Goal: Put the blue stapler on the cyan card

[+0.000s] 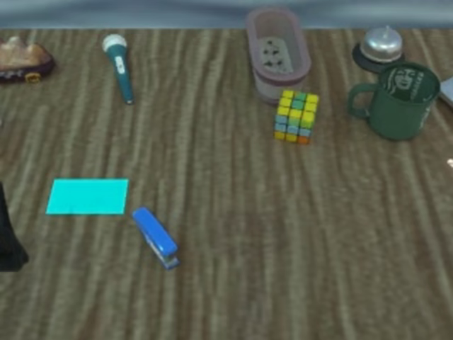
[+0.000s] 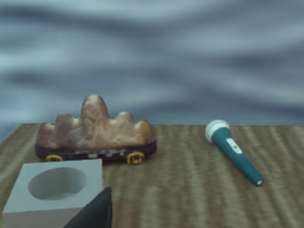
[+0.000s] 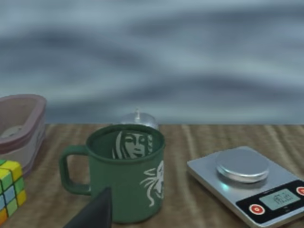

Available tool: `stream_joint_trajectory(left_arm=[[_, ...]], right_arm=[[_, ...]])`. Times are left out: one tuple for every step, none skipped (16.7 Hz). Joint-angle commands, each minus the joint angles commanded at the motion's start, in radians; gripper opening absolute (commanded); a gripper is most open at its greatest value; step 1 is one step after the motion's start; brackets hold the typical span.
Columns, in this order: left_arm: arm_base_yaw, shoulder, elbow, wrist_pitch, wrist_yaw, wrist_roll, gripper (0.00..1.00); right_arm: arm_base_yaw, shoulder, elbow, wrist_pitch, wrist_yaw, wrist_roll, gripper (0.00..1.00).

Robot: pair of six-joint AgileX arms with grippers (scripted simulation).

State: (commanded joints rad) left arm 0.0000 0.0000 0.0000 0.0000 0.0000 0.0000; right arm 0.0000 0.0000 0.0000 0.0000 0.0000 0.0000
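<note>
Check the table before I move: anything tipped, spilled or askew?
Nothing spilled or damaged. The blue stapler lies at an angle just off the cyan card's lower right corner, not yet on it. The toy microphone lies on its side; the green mug stands upright.

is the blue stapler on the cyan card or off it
Off it. In the top view the blue stapler lies on the bare table just past the cyan card's right-hand near corner, with no overlap visible.
</note>
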Motion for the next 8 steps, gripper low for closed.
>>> stream_joint_trajectory(left_arm=[[0.0, 0.0, 0.0, 0.0, 0.0, 0.0, 1.0], [0.0, 0.0, 0.0, 0.0, 0.0, 0.0, 1.0], [-0.004, 0.01, 0.01, -0.008, 0.0, -0.008, 1.0], [-0.012, 0.03, 0.03, -0.024, 0.001, -0.024, 1.0], [-0.022, 0.061, 0.061, -0.048, 0.001, -0.048, 1.0], [-0.036, 0.103, 0.101, -0.079, 0.002, -0.079, 1.0], [-0.052, 0.156, 0.149, -0.115, 0.002, -0.116, 1.0], [-0.071, 0.219, 0.204, -0.157, 0.002, -0.158, 1.0]], right_arm=[[0.0, 0.0, 0.0, 0.0, 0.0, 0.0, 1.0], [0.0, 0.0, 0.0, 0.0, 0.0, 0.0, 1.0], [0.0, 0.0, 0.0, 0.0, 0.0, 0.0, 1.0], [0.0, 0.0, 0.0, 0.0, 0.0, 0.0, 1.0], [0.0, 0.0, 0.0, 0.0, 0.0, 0.0, 1.0], [0.0, 0.0, 0.0, 0.0, 0.0, 0.0, 1.0], [0.0, 0.0, 0.0, 0.0, 0.0, 0.0, 1.0], [0.0, 0.0, 0.0, 0.0, 0.0, 0.0, 1.0]])
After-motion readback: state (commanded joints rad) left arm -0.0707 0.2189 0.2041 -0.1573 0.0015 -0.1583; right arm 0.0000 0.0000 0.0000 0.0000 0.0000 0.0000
